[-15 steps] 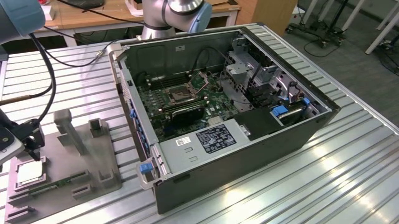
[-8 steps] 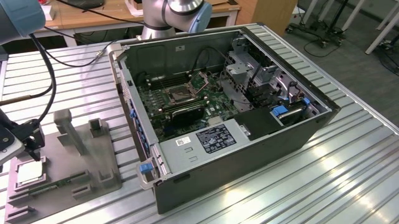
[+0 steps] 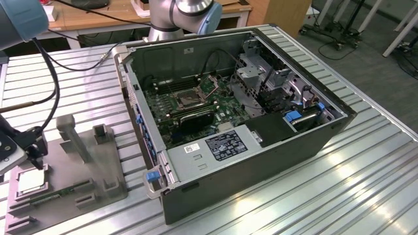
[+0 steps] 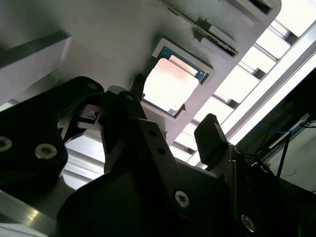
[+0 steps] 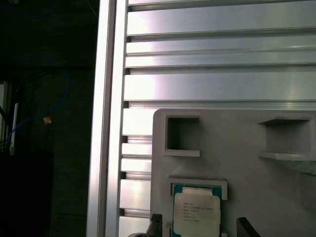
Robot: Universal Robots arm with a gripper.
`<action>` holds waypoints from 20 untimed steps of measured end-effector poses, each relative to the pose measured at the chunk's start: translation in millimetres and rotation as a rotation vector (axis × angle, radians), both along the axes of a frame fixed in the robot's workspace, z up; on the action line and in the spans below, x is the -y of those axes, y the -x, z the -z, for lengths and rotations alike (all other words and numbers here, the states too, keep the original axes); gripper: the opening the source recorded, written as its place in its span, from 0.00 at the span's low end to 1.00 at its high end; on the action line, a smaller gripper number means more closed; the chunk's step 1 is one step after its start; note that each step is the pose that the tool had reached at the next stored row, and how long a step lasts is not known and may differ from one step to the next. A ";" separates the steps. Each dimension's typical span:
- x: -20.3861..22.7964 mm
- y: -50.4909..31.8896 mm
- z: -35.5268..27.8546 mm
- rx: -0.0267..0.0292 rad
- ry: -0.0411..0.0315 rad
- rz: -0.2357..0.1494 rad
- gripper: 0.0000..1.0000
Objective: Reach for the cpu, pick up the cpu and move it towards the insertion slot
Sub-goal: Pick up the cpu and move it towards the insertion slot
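Gripper (image 4: 175, 100) is hanging right over the grey tray (image 3: 62, 169) at the exterior view's left. Its two black fingers (image 4: 210, 133) are spread apart, not pinching anything. In both wrist views the tips sit on either side of the cpu (image 5: 196, 210), one tip off each of two opposite edges. Can't tell if they're actually touching the tray or just floating above it.

The cpu itself is lying flat in its shallow square recess in the tray, pale metal face up, with a teal-green border showing round the edge. So it's not picked up yet.

Just beside that recess, the long thin green memory stick (image 3: 56, 196) stands on its long edge in holders on the tray. A couple of grey upright posts stand further in on the same tray. The whole thing sits on a ribbed aluminium table (image 3: 326, 196).

Next over, towards the exterior view's right, is the open computer case (image 3: 261, 171), lying on its side with the green motherboard (image 3: 156, 105) facing up. The insertion slot (image 3: 189, 100) is on that board, a silvery frame with a dark centre, well apart from the cpu and the gripper.

A black cable (image 3: 56, 83) loops down toward the gripper. Further back the arm's base (image 3: 179, 14) stands behind the case, with a wooden desk (image 3: 98, 17) behind that.
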State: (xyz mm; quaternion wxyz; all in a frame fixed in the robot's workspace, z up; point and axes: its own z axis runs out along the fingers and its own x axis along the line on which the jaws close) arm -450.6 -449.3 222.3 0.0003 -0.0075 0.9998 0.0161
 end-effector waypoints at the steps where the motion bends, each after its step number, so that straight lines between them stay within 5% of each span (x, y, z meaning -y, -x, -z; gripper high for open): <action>1: 0.0 0.0 0.9 -0.0001 0.0001 0.000 0.68; 20: 0.4 -2.3 20.0 -0.0005 0.0001 0.002 0.68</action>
